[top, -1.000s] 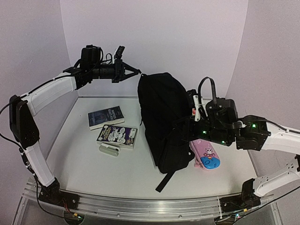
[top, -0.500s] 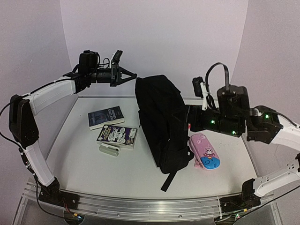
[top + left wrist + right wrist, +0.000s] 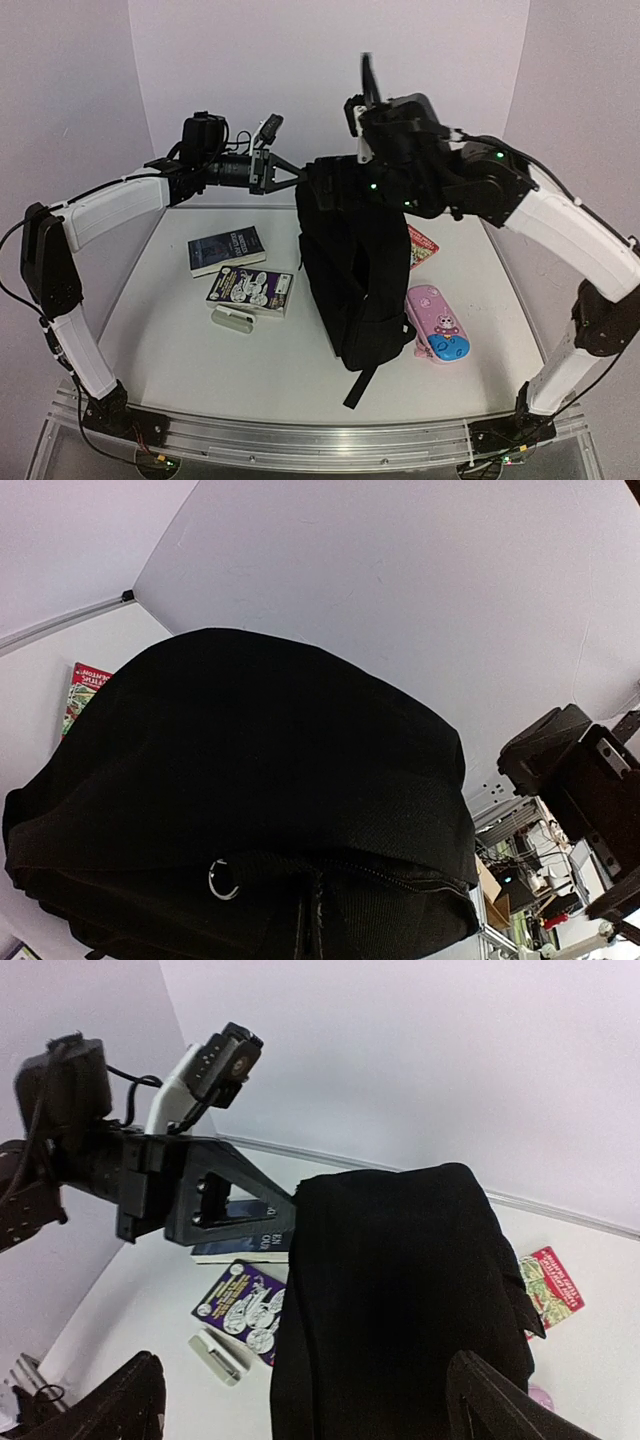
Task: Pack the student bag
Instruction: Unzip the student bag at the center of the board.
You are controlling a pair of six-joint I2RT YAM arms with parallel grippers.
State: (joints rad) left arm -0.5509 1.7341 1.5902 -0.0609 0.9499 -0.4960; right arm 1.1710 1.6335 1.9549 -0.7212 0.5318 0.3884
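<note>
Opening the bag (image 3: 350, 260) seems underway: left gripper (image 3: 295, 175) pinches its top; right gripper (image 3: 312, 1410), wide, empty above, must reach the zip pull (image 3: 222, 880).

Pale lilac walls (image 3: 320, 80) enclose a white table (image 3: 170, 340).

The white worktop (image 3: 180, 350) carries a black backpack (image 3: 350, 270) standing upright near its middle. To the left lie a dark blue book (image 3: 226, 249) and, just in front of it, a purple book (image 3: 250, 290) with a small grey stapler-like thing (image 3: 232, 320) beside its near edge. To the right of the backpack lie a pink-and-blue pencil case (image 3: 438, 336) and, further back, a red booklet (image 3: 420, 246).
</note>
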